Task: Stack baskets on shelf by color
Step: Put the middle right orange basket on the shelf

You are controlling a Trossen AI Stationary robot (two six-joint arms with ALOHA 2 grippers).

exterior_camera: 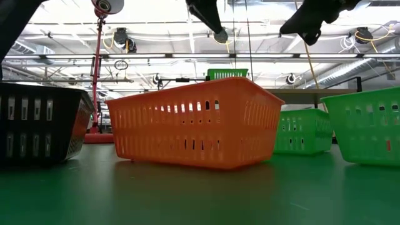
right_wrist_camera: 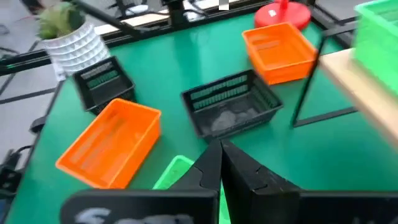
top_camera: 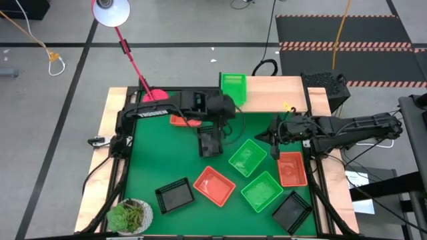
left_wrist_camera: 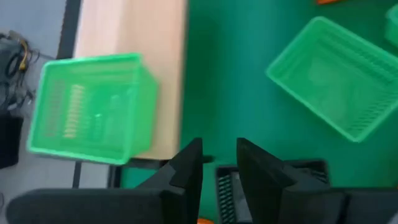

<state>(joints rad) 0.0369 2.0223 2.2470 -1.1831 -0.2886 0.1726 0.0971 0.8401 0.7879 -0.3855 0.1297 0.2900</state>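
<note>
A green basket (top_camera: 233, 87) stands on the left end of the light-wood shelf (top_camera: 280, 93). My left gripper (left_wrist_camera: 219, 146) hovers open over a black basket (top_camera: 209, 142) on the green table, holding nothing. An orange basket (top_camera: 185, 121) lies partly under that arm. My right gripper (right_wrist_camera: 221, 149) is shut and empty, held above the table near a green basket (top_camera: 248, 158). Loose on the table rest another green basket (top_camera: 261, 191), orange baskets (top_camera: 214, 185) (top_camera: 291, 168) and black baskets (top_camera: 174, 195) (top_camera: 291, 211).
A red lamp base (top_camera: 155, 95) with a slanting red pole stands at the table's far left. A potted plant (top_camera: 130, 217) sits at the near left corner. The shelf's thin black legs (right_wrist_camera: 305, 93) stand on the table. The right part of the shelf board is bare.
</note>
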